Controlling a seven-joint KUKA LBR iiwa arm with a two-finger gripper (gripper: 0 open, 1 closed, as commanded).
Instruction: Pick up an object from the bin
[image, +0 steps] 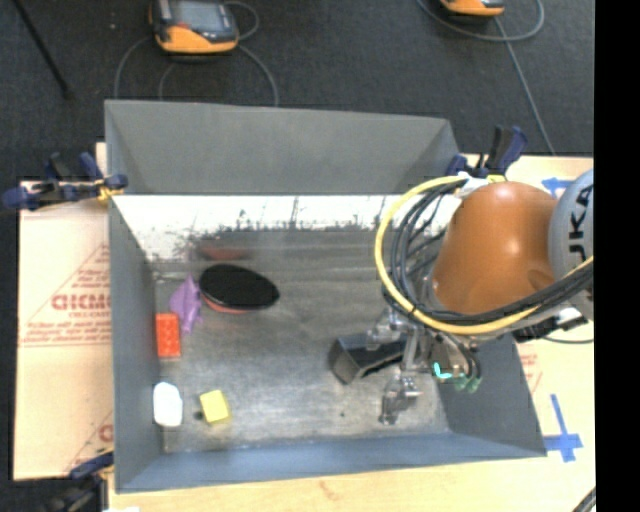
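Observation:
My gripper (392, 368) is low over the bin floor at the right of the middle, under the orange wrist cover. Its two metal fingers stand apart, one at the far side (386, 330) and one at the near side (394, 402), so it is open. A dark grey block-like thing (350, 359) lies on the floor, its right end reaching in between the fingers and its left end sticking out. Whether the fingers touch it I cannot tell.
A black oval disc (238, 288) lies at the back left. Beside it are a purple scrap (185, 302) and an orange brick (168, 335). A white piece (167, 405) and a yellow cube (214, 407) sit in the near left corner.

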